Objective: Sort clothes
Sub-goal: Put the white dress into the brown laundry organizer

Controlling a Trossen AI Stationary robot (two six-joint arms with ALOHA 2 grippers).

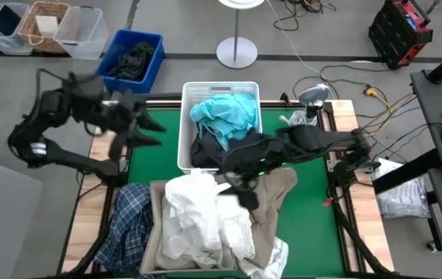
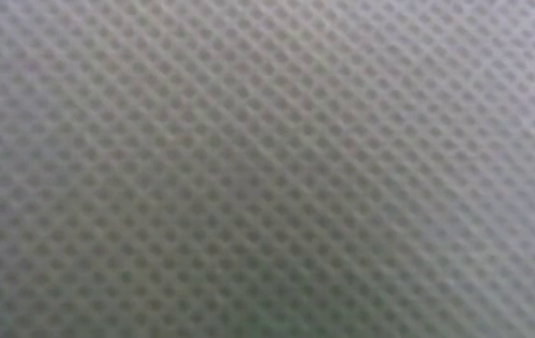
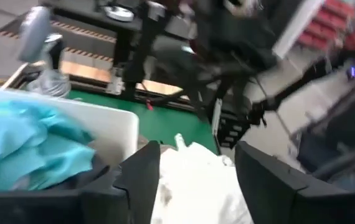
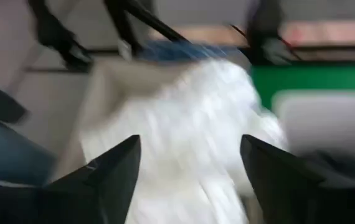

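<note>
A white basket [image 1: 186,139] at the table's middle holds a teal garment [image 1: 225,112] and a dark grey garment [image 1: 205,151]. Near the front edge, white garments [image 1: 202,217] are heaped in a beige bin [image 1: 153,232]. A beige garment [image 1: 279,190] lies to their right. A blue-and-white plaid shirt [image 1: 132,225] lies at the bin's left side. My right gripper [image 1: 235,186] is open above the white heap [image 4: 184,106]. My left gripper [image 1: 159,132] is open and raised at the table's left, pointing right; its wrist view shows the white heap [image 3: 196,180] and the teal garment [image 3: 28,143].
A blue bin [image 1: 155,54] with dark green cloth stands beyond the table's far left corner. Clear boxes and a wicker basket [image 1: 46,23] stand farther left. A lamp base [image 1: 236,53] and cables lie behind the table. A white mesh cloth [image 2: 267,169] fills the low view.
</note>
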